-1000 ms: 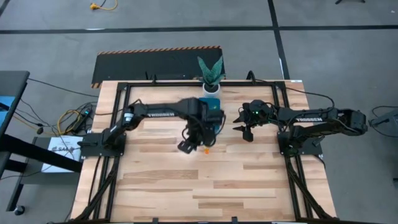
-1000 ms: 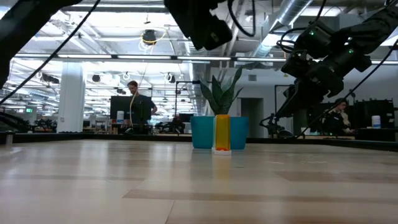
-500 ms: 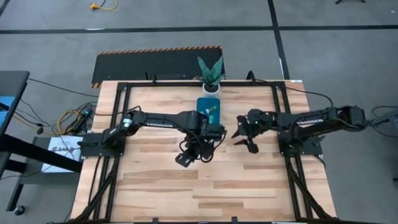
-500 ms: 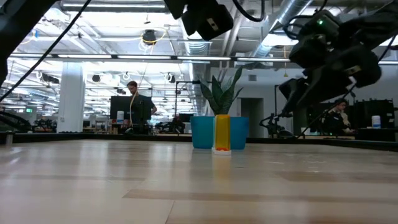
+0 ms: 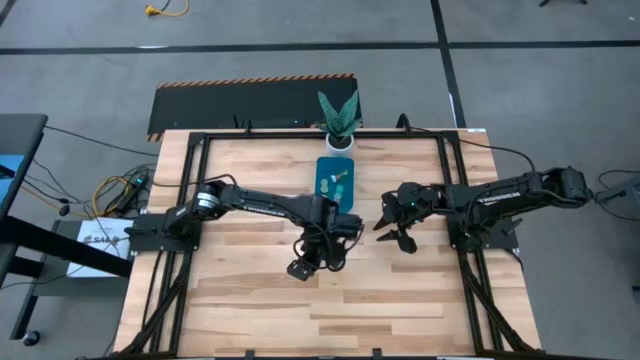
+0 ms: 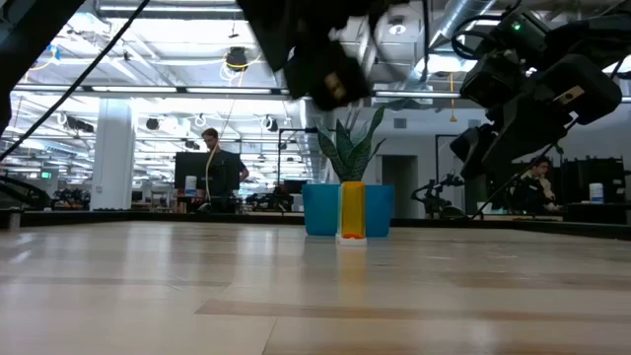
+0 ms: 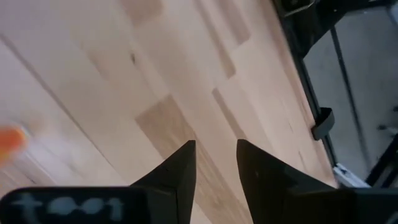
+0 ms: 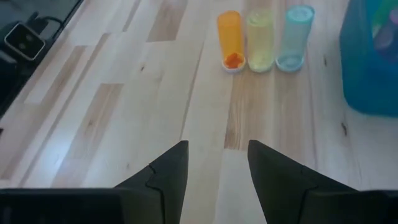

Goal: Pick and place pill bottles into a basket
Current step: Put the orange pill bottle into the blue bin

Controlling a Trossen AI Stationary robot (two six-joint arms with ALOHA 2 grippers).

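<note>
The left gripper (image 5: 335, 262) has swung off the teal basket (image 5: 337, 181) toward mid-table, jaws part-open, empty. The right gripper (image 5: 388, 220) waits beside it, jaws open, empty. Some bottles are binned; an orange bottle (image 8: 231, 40), a yellow bottle (image 8: 260, 42) and a blue bottle (image 8: 295, 37) remain.

Open-plan lab: exposed ceiling ducts (image 6: 463, 20), desks, framed workbench (image 5: 250, 290)

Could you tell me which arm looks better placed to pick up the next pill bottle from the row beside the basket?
Probably the right. The right gripper is open and faces the row, orange bottle first, beside the basket. The left gripper faces bare table, with only an orange blur at its view's edge.
</note>
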